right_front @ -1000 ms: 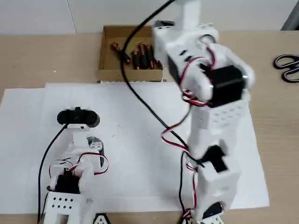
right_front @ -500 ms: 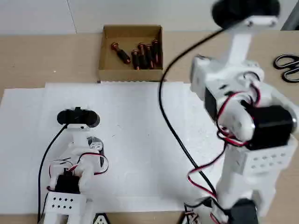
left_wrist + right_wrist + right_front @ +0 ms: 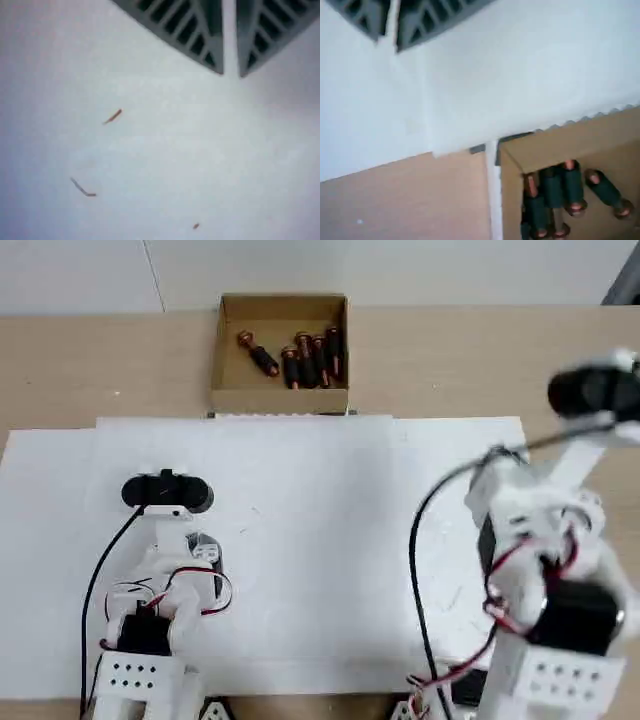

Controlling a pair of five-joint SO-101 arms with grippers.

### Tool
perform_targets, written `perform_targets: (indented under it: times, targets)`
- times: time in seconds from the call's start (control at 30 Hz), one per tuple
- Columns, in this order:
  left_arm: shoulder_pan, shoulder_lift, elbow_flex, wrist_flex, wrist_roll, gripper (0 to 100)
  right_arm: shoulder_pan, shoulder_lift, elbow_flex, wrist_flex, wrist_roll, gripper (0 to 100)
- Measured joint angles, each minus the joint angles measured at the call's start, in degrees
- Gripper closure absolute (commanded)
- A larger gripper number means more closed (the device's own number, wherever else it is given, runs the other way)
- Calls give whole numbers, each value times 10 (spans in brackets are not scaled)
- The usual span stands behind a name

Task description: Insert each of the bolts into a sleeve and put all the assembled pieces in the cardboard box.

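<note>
- The assembled pieces (image 3: 300,358), dark sleeves with copper bolt heads showing, lie inside the cardboard box (image 3: 280,401) at the upper centre of the high view. I count about five, and one lies slightly apart toward the box's left side.
- On the white paper sheet (image 3: 330,520) below the box I see no loose bolt or sleeve. I judge the loading done and the step in hand to be parking my arms.
- My right gripper (image 3: 391,41) has its fingers pressed almost together with only a sliver between them, and it pinches nothing. Its wrist view puts it above the sheet, with a corner of the box and its pieces farther off. The right arm (image 3: 540,570) stands at the right of the high view.
- My left gripper (image 3: 230,71) is likewise pressed nearly together and empty, low over the sheet. Its arm sits folded at the lower left of the high view.
- To park well, I would draw the right arm away from the box rather than across it, with the fingers together, so nothing clips the cardboard wall or jolts the pieces.
- The black cable (image 3: 413,570) loops beside the right arm. It needs slack and should not drag over the sheet.
- The small scraps (image 3: 113,116) on the paper look like debris, not parts, so they can be left alone.
</note>
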Motion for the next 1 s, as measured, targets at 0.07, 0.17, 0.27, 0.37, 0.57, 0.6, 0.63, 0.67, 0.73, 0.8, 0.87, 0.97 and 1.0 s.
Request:
perform_targets:
  times: [0.07,0.17,0.27,0.37,0.57,0.6,0.63,0.67,0.73,0.8,0.87,0.97,1.0]
  targets:
    - [0,0,0,0,0,994,-1,-63,91,-40,14,996]
    - [0,0,0,0,0,994,2,-150,213,-82,33,996]
    - [0,0,0,0,0,994,0,-228,326,-116,49,996]
    - [0,0,0,0,0,994,-1,-294,430,-145,61,996]
    - [0,0,0,0,0,994,1,-424,582,-178,77,996]
    - [0,0,0,0,0,994,2,-440,600,-179,77,996]
    - [0,0,0,0,0,994,2,-443,614,-179,77,996]
    - [0,0,0,0,0,994,2,-444,625,-185,77,996]
    - [0,0,0,0,0,994,1,-444,642,-200,77,996]
    - [0,0,0,0,0,994,2,-444,658,-218,77,996]
    - [0,0,0,0,0,994,2,-444,678,-242,77,996]
    - [0,0,0,0,0,994,2,-443,702,-280,77,995]
    - [0,0,0,0,0,994,0,-444,702,-287,77,995]
